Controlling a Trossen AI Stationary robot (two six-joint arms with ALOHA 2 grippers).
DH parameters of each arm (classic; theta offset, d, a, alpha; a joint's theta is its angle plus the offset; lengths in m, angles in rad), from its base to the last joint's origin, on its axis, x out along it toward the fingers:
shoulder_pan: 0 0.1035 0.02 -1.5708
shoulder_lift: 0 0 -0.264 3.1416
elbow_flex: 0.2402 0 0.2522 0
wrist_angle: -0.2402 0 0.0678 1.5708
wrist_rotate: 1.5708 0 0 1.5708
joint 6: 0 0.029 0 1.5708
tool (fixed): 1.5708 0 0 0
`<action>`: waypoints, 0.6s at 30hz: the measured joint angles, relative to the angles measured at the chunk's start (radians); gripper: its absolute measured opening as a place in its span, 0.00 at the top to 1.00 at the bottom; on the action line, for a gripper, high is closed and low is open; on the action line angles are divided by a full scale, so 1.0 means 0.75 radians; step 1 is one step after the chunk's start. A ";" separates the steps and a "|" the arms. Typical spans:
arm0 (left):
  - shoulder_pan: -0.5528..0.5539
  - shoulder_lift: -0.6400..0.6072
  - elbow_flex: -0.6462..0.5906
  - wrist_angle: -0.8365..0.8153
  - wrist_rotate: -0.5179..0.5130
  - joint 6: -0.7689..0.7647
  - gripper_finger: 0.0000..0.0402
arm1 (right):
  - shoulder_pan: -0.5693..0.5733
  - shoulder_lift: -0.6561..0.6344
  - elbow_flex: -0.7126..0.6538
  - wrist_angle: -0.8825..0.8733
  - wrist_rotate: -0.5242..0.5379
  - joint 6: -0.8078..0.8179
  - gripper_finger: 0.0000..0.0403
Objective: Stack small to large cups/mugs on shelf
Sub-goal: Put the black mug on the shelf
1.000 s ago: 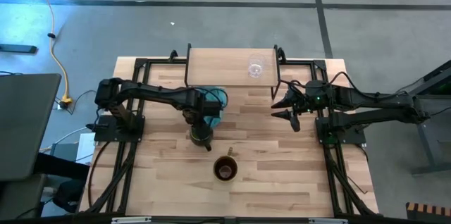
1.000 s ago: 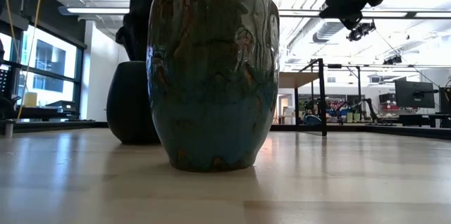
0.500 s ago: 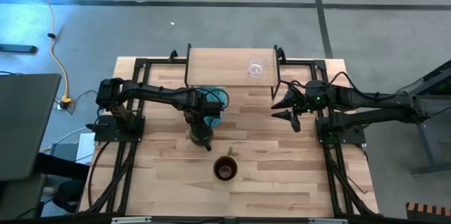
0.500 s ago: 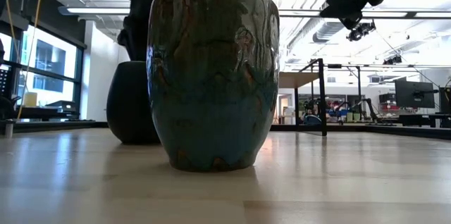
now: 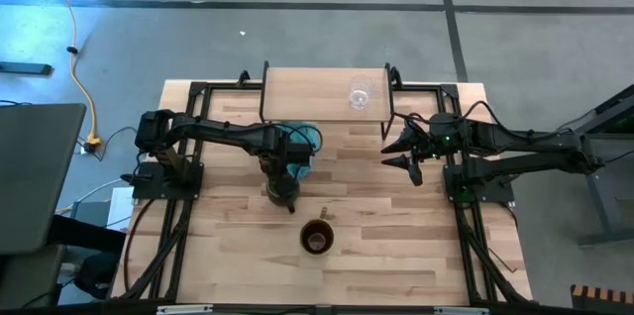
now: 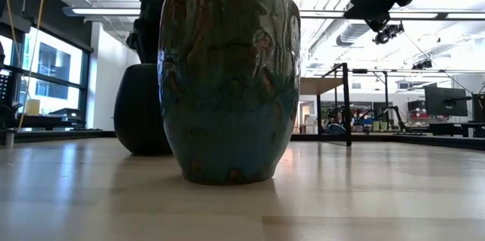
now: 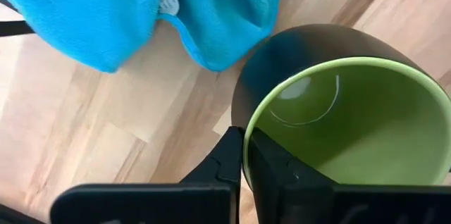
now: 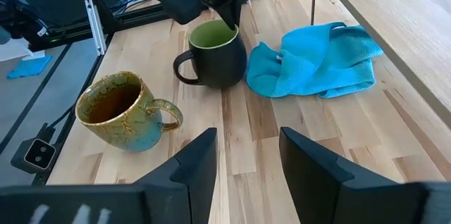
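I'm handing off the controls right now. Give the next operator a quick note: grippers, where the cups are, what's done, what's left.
Left gripper: shut on the rim of the green-lined mug, which stands on the table beside the teal cloth.
Right gripper: open, empty, hovering near the shelf's right end.
Glass cup: on the shelf.
Brown mug: on the table, untouched.
Done: glass cup placed. Left: move both mugs to the shelf.

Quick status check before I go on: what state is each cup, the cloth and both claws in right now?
Green-lined dark mug: upright on the table, rim pinched by the left claw.
Brown glazed mug: upright on the table, free.
Clear glass cup: upright on the shelf.
Teal cloth: crumpled beside the dark mug.
Left claw: shut on the mug's rim.
Right claw: open, empty, above the table.
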 joint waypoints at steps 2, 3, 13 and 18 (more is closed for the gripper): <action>0.000 0.000 0.000 0.000 0.011 0.009 0.99 | 0.000 0.000 0.000 0.000 0.000 0.000 0.64; 0.000 0.000 0.000 0.000 0.013 0.010 0.99 | 0.000 0.000 0.000 0.000 0.001 0.000 0.64; 0.000 -0.004 0.061 -0.006 0.044 0.075 1.00 | 0.000 0.000 0.000 0.000 0.002 -0.006 0.64; 0.000 -0.005 0.163 -0.032 0.027 0.148 1.00 | 0.000 0.000 0.000 -0.001 0.002 -0.010 0.64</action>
